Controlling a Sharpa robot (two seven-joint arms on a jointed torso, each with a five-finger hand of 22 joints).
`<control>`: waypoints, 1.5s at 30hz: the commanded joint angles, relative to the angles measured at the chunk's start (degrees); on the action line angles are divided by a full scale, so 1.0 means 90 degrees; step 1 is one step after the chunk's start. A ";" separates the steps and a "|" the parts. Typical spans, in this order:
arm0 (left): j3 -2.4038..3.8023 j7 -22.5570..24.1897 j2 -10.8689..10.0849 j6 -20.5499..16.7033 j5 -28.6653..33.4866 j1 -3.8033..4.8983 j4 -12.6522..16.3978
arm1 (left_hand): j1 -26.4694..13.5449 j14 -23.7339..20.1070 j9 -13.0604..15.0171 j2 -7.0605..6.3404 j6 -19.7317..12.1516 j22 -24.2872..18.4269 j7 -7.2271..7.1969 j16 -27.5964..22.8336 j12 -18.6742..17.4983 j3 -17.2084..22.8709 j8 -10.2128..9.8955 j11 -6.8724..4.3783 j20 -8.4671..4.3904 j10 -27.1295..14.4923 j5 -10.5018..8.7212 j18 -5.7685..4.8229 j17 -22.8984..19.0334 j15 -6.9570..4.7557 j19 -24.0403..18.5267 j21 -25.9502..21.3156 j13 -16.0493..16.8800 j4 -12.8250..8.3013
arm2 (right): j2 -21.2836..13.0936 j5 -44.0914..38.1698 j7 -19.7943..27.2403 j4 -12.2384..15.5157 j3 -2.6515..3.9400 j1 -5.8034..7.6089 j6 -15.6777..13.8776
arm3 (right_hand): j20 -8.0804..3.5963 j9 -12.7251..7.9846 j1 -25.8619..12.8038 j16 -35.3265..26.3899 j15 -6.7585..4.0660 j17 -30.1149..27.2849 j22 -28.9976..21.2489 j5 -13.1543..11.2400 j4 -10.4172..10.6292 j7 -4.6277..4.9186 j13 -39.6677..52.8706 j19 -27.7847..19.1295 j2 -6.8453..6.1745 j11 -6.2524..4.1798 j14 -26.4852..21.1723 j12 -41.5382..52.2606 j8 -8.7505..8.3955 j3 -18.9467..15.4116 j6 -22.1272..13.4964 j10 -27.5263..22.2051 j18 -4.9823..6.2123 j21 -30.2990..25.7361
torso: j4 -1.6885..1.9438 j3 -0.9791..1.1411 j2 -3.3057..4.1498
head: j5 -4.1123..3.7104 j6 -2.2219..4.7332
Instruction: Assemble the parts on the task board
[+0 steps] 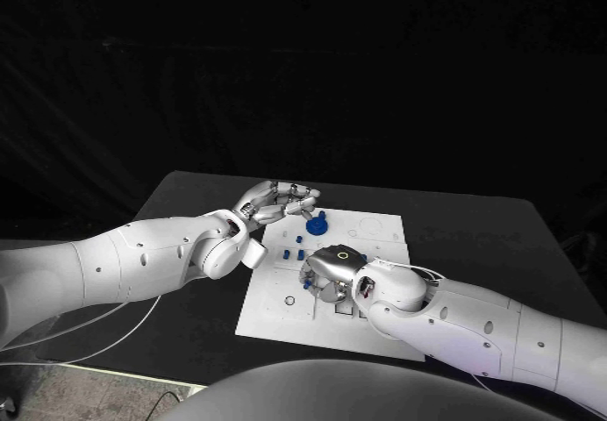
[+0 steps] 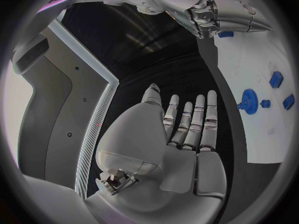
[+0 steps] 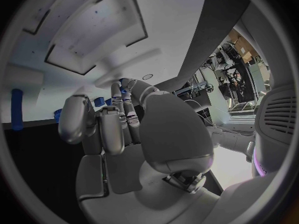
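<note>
Two robot hands over a white task board with small blue parts

A white task board [image 1: 272, 316] lies flat in the middle of a black surface [image 1: 481, 228]. The left hand [image 1: 276, 203] reaches in over the board's far left corner, palm turned sideways, fingers stretched out side by side and grasping nothing. In the left wrist view the same hand [image 2: 187, 134] shows an empty palm with straight fingers, held beside the board's edge rather than on it.

A blue gear [image 1: 317, 225] sits on the board just beside the left hand's fingertips, and it shows again in the left wrist view as a toothed wheel [image 2: 249, 102]. A few small blue pieces [image 1: 294, 254] stand close by, between the gear and the right hand.

The right hand [image 1: 332, 270] is lowered onto the middle of the board with its fingers curled downward. In the right wrist view its fingers [image 3: 102, 127] bend in toward the board and a scrap of blue shows among the fingertips, but I cannot tell whether it is grasping a part. A narrow blue peg [image 3: 17, 109] stands at the board's edge
</note>
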 commanded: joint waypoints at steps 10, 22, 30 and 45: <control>0.0004 0.0021 0.0021 0.0125 0.0032 -0.0003 -0.0001 | 0.0029 0.0002 -0.0009 0.0069 -0.0027 0.0003 -0.0002 0.0046 0.0045 -0.0026 0.0033 0.0009 -0.0006 -0.0051 0.0029 -0.0032 -0.0011 0.0064 0.0050 -0.0029 -0.0013 -0.0022 | 0.0020 -0.0126 0.0043 0.0006 -0.0001 -0.0016 0.0013 | 0.0114 -0.0442 -0.0136 -0.0177 0.0127 0.0083 0.0860 -0.0791 0.0090 0.0067 -0.0089 -0.0225 -0.0254 0.0143 -0.0168 -0.0192 -0.0243 -0.0089 -0.1153 -0.0612 0.0166 -0.0348 | 0.0003 0.0000 0.0000 | 0.0021 0.0000; 0.0003 0.0013 0.0009 0.0121 0.0032 -0.0004 -0.0002 | 0.0044 0.0002 -0.0011 0.0072 -0.0029 0.0004 0.0000 0.0050 0.0051 -0.0026 0.0035 0.0014 -0.0006 -0.0054 0.0032 -0.0036 -0.0014 0.0067 0.0053 -0.0030 -0.0016 -0.0028 | -0.0153 -0.0110 0.0037 0.0116 0.0001 0.0001 -0.0258 | 0.0118 -0.0661 -0.0169 -0.0251 0.0109 -0.0036 0.0811 -0.1118 0.0226 0.0031 -0.0007 -0.0314 -0.0307 0.0163 -0.0264 -0.0067 -0.0181 -0.0399 -0.1399 -0.0952 0.0197 -0.0556 | 0.0011 0.0000 0.0000 | 0.0019 0.0000; 0.0002 0.0017 -0.0042 0.0099 0.0032 -0.0004 0.0026 | 0.0049 0.0002 -0.0011 0.0072 -0.0029 0.0004 0.0001 0.0052 0.0054 -0.0027 0.0036 0.0015 -0.0007 -0.0054 0.0032 -0.0037 -0.0015 0.0068 0.0054 -0.0031 -0.0018 -0.0029 | -0.0851 0.0119 -0.0116 0.0770 0.0010 0.0463 -0.0353 | 0.0121 -0.0682 -0.0158 -0.0237 0.0120 -0.0040 0.0809 -0.1094 0.0287 0.0059 0.0039 -0.0302 -0.0286 0.0158 -0.0259 0.0028 -0.0121 -0.0491 -0.1213 -0.1012 0.0195 -0.0576 | -0.0010 -0.0003 0.0006 | 0.0069 0.0000; 0.0000 0.0060 -0.0074 0.0112 0.0104 -0.0022 -0.0010 | 0.0050 0.0002 -0.0012 0.0075 -0.0029 0.0005 0.0002 0.0055 0.0058 -0.0029 0.0038 0.0017 -0.0007 -0.0055 0.0032 -0.0039 -0.0016 0.0069 0.0056 -0.0031 -0.0020 -0.0026 | -0.1957 0.0439 -0.0508 0.1147 0.0012 0.0992 0.0146 | 0.0233 -0.0870 -0.0263 -0.0187 0.0250 -0.0065 0.0815 -0.1239 0.0606 -0.0483 -0.0174 -0.0237 -0.0265 0.0327 -0.0238 -0.0137 -0.0231 -0.0997 -0.1230 -0.1758 0.0190 -0.0607 | -0.0019 0.0005 -0.0006 | 0.0011 0.0000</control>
